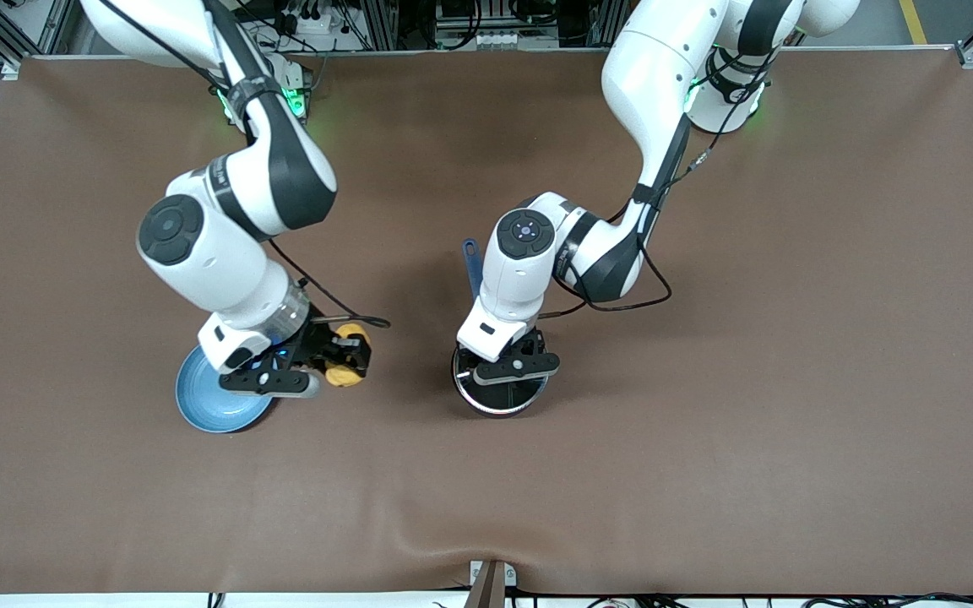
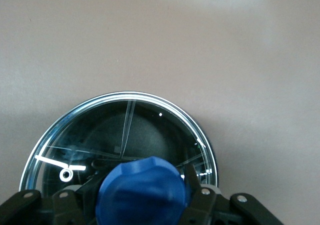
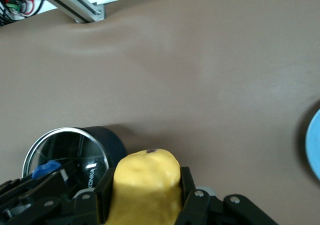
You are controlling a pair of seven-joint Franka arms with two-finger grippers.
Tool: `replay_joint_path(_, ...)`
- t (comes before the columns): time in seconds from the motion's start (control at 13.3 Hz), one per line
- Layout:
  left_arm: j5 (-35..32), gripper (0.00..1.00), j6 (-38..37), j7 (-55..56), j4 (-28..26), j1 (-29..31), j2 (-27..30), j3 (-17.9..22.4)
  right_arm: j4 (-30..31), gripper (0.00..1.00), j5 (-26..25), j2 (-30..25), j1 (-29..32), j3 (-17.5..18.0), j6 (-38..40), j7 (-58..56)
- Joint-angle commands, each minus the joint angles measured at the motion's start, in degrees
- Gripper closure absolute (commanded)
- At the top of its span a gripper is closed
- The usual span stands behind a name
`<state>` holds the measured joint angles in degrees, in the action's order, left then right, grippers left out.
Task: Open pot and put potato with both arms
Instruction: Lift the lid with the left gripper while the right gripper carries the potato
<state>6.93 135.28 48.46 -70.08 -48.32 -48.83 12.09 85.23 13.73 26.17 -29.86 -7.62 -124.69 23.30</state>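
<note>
The black pot [image 1: 499, 404] stands mid-table with its glass lid [image 2: 125, 130] on it, and its blue handle [image 1: 471, 262] points toward the robots' bases. My left gripper [image 1: 510, 365] is down on the lid, shut on the lid's blue knob [image 2: 142, 190], one finger [image 2: 194, 182] against each side. My right gripper [image 1: 354, 352] is shut on the yellow potato [image 3: 146, 182], holding it over the cloth between the plate and the pot. The right wrist view also shows the pot [image 3: 107, 137] with the left gripper on it.
A flat blue plate [image 1: 203, 405] lies under the right arm's wrist, toward the right arm's end of the table. Brown cloth [image 1: 706, 422] covers the table; a slight wrinkle runs near the edge closest to the front camera.
</note>
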Motion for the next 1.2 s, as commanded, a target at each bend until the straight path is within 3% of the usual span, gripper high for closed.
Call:
replay_joint_path(0.0, 0.8, 0.67, -4.0, 0.1, -0.1, 1.5, 5.1, 0.5, -1.1, 1.0, 1.0, 0.3, -1.6, -0.5, 0.3, 3.1)
replay_joint_path(0.3, 0.9, 0.66, -10.0, -4.8, -5.7, 4.6, 15.0, 0.3, -3.0, 1.0, 0.9, 2.1, -4.5, -0.5, -0.8, 7.4)
replay_joint_path(0.45, 1.7, 0.59, -11.1, -10.7, -11.8, 7.1, 19.9, 0.1, -3.8, 1.0, 0.7, 4.9, -7.5, -0.5, -4.8, 8.9)
replay_joint_path(0.67, 3.7, 0.59, -10.8, -23.0, -22.3, 12.0, 27.0, 0.1, -8.6, 1.0, 0.2, 12.5, -11.1, -0.6, -10.7, 8.6)
replay_joint_path(0.9, 6.4, 0.59, -10.7, -35.2, -27.2, 17.8, 29.2, 0.1, -15.7, 1.0, 0.1, 19.4, -12.0, -0.6, -11.9, 5.4)
replay_joint_path(1.12, 7.3, 0.59, -10.3, -43.2, -28.4, 22.5, 27.8, 0.1, -18.8, 1.0, 0.1, 24.3, -12.5, -0.6, -14.9, 0.7)
